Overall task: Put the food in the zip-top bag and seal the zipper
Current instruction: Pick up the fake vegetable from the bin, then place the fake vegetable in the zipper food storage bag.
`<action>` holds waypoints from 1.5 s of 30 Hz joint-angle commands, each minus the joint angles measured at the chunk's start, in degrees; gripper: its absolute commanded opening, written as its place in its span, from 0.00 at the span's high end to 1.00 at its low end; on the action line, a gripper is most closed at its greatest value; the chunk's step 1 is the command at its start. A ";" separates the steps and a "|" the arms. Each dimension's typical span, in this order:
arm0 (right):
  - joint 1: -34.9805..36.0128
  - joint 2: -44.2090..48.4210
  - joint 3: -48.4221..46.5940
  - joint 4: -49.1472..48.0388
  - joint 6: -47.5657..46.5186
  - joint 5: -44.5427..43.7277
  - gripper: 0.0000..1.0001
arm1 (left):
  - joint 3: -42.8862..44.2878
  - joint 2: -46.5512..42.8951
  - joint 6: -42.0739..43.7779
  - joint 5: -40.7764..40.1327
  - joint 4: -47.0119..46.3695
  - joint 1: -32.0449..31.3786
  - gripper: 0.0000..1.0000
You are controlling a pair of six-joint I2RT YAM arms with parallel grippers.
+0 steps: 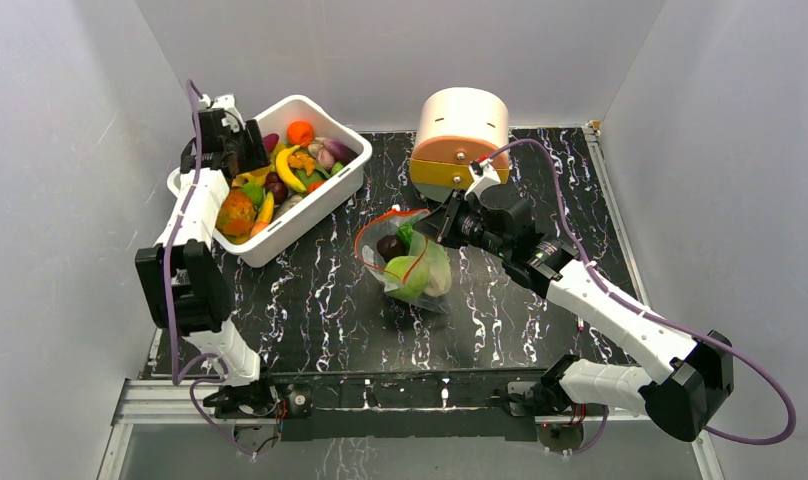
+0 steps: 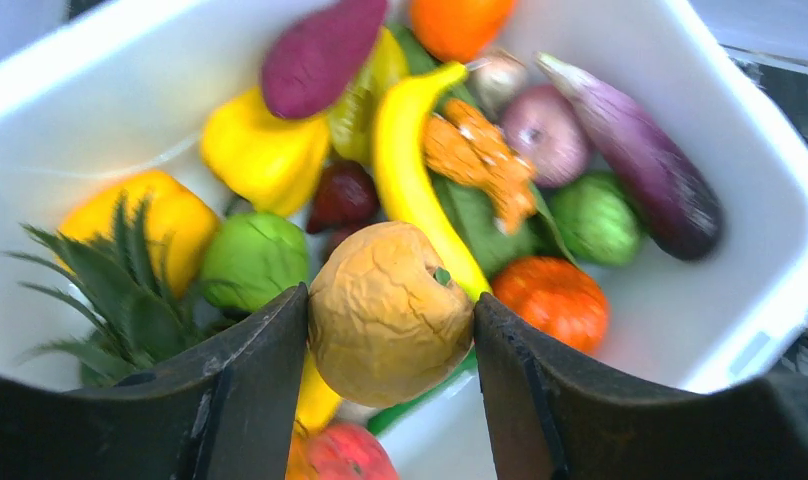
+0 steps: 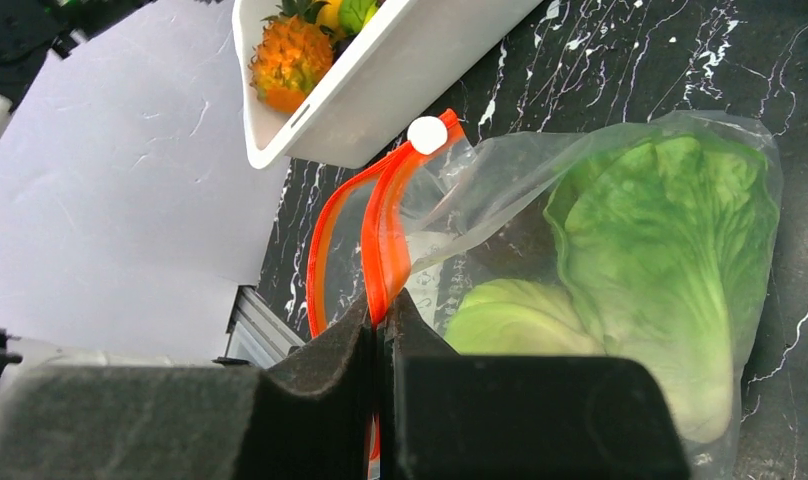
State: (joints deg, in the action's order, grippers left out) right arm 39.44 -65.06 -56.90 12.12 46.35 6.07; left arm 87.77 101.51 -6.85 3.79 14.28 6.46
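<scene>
Loading: left gripper (image 2: 390, 300) pinches tan fruit (image 2: 380, 335) above tub (image 2: 740, 150); right gripper (image 3: 382, 310) clamps zipper (image 3: 385, 230). Next: carry into bag (image 3: 500, 195).

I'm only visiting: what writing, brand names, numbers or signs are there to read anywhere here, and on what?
No text can be read in any view.
zip-top bag: a whitish patch beside the zipper may be a label; too blurred to read.
white tub, round drawer box, toy food: no lettering shows.
</scene>
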 commanded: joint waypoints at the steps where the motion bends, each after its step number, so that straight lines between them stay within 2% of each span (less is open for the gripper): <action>1: 0.20 1.47 -1.15 -4.38 -0.56 -0.97 1.00 | -5.33 -11.25 -6.42 11.17 -0.78 -0.77 0.55; 5: 0.19 0.97 -1.16 -4.14 -0.67 -0.79 1.00 | -6.51 -17.29 -11.99 21.67 0.30 -1.05 0.54; 9: 0.19 -1.46 -4.00 -2.36 -2.20 -1.67 1.00 | -12.78 -24.56 -20.33 32.47 -6.45 -2.96 0.55; 16: 0.15 -3.80 -6.99 -1.94 -2.69 -1.17 1.00 | -17.79 -31.88 -19.40 35.66 -4.79 -8.85 0.55; 23: 0.19 -4.88 -6.63 -2.81 -1.85 -0.01 1.00 | -25.29 -37.90 -24.30 40.66 -9.30 -13.06 0.56; 29: 0.18 -4.86 -7.44 -2.11 -1.77 -0.93 1.00 | -30.23 -40.45 -29.33 39.36 -14.13 -19.69 0.58; 40: 0.18 -4.42 -7.34 -2.81 -1.54 -0.23 1.00 | -35.45 -38.51 -27.66 31.82 -14.73 -28.78 0.58; 45: 0.18 -4.19 -6.38 -3.30 -1.22 0.49 1.00 | -35.81 -35.93 -25.77 25.85 -13.63 -31.68 0.58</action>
State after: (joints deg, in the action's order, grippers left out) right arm 39.44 -70.76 -61.08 14.94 44.97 5.93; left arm 52.38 64.58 -34.06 34.48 1.34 -23.31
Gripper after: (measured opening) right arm 0.008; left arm 0.551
